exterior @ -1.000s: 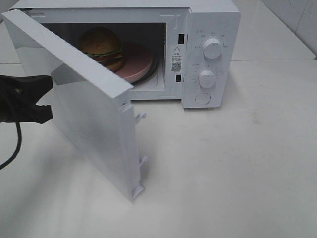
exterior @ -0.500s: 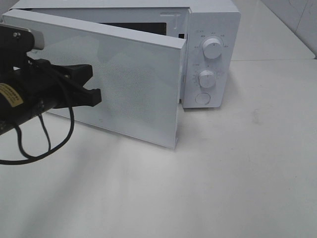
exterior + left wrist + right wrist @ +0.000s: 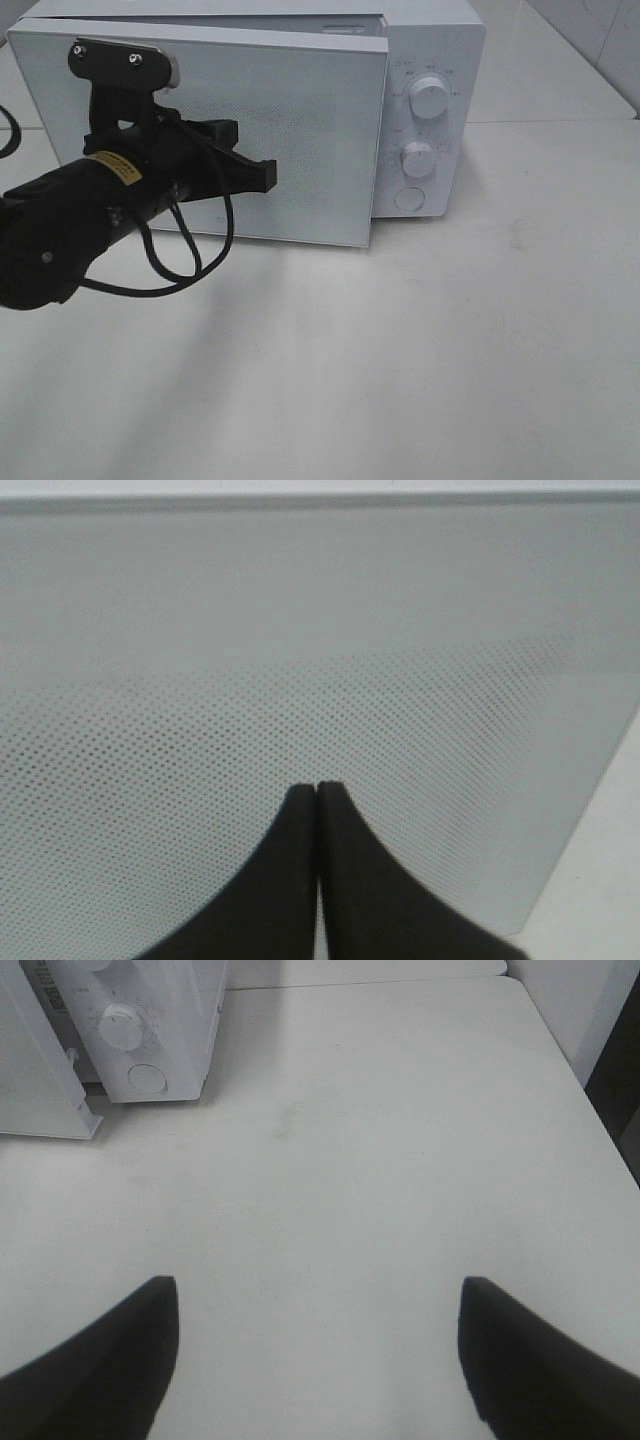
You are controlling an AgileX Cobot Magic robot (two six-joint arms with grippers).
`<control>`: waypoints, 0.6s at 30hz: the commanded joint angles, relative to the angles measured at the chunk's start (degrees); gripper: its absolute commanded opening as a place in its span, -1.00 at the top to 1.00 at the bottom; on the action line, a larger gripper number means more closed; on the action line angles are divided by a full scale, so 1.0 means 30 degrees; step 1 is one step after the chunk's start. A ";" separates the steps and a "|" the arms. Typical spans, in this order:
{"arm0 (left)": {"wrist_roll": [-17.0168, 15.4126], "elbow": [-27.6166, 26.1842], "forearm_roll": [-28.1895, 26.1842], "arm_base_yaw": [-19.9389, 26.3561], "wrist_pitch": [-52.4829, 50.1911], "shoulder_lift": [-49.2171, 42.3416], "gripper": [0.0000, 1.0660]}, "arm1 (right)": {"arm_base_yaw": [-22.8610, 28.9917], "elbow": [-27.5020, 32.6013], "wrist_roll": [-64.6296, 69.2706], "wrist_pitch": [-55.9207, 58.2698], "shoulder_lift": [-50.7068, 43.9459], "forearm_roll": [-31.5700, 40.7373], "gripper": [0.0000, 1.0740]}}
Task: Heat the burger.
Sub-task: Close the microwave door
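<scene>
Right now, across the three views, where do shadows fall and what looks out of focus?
Exterior high: a soft shadow lies on the table below the left gripper and microwave door. Left wrist: its fingers blur, the door's dots sharper. Right wrist: the right gripper blurs darkly.

matte black left gripper (image 3: 268, 177) with tapered fingers, a yellow label (image 3: 113, 168), a looping black cable (image 3: 231, 222) and two-screw bracket (image 3: 108, 55).
</scene>
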 commanded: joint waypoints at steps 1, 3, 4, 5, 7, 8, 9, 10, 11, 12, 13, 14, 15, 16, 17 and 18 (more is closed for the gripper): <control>0.0420 -0.1299 -0.0821 -0.0172 0.0191 0.0745 1.00 | -0.0172 0.0057 -0.0134 -0.0286 -0.0573 0.0000 -0.40; 0.0420 -0.1795 -0.0974 -0.0172 0.0191 0.0993 1.00 | -0.0172 0.0057 -0.0134 -0.0286 -0.0573 0.0000 -0.40; 0.0420 -0.2082 -0.0955 -0.0172 0.0229 0.1127 1.00 | -0.0172 0.0057 -0.0134 -0.0286 -0.0573 0.0000 -0.40; 0.0420 -0.2082 -0.0955 -0.0172 0.0229 0.1127 1.00 | -0.0172 0.0057 -0.0134 -0.0286 -0.0573 0.0000 -0.40; 0.0420 -0.2827 -0.1050 -0.0172 0.0344 0.1528 1.00 | -0.0172 0.0057 -0.0134 -0.0286 -0.0573 0.0000 -0.40; 0.0420 -0.2827 -0.1050 -0.0172 0.0344 0.1528 1.00 | -0.0172 0.0057 -0.0134 -0.0286 -0.0573 0.0000 -0.40; 0.0420 -0.3247 -0.1203 -0.0172 0.0458 0.1833 1.00 | -0.0172 0.0057 -0.0134 -0.0286 -0.0573 0.0000 -0.40; 0.0764 -0.3743 -0.1719 -0.0172 0.0668 0.2082 1.00 | -0.0172 0.0057 -0.0134 -0.0286 -0.0573 0.0000 -0.40; 0.0764 -0.3743 -0.1719 -0.0172 0.0668 0.2082 1.00 | -0.0172 0.0057 -0.0134 -0.0286 -0.0573 0.0000 -0.40; 0.1070 -0.3973 -0.2063 -0.0172 0.0802 0.2158 1.00 | -0.0172 0.0057 -0.0134 -0.0286 -0.0573 0.0000 -0.40; 0.1070 -0.3973 -0.2063 -0.0172 0.0802 0.2158 1.00 | -0.0172 0.0057 -0.0134 -0.0286 -0.0573 0.0000 -0.40; 0.1719 -0.4412 -0.2693 -0.0172 0.1146 0.2330 1.00 | -0.0172 0.0057 -0.0134 -0.0286 -0.0573 0.0000 -0.40; 0.2196 -0.4851 -0.3037 -0.0172 0.1451 0.2521 1.00 | -0.0172 0.0057 -0.0134 -0.0286 -0.0573 0.0000 -0.40; 0.2196 -0.4851 -0.3037 -0.0172 0.1451 0.2521 1.00 | -0.0172 0.0057 -0.0134 -0.0286 -0.0573 0.0000 -0.40; 0.2349 -0.5061 -0.3113 -0.0172 0.1509 0.2617 1.00 | -0.0172 0.0057 -0.0134 -0.0286 -0.0573 0.0000 -0.40; 0.2483 -0.5481 -0.3113 -0.0172 0.1509 0.2769 1.00 | -0.0172 0.0057 -0.0115 -0.0286 -0.0573 0.0000 -0.40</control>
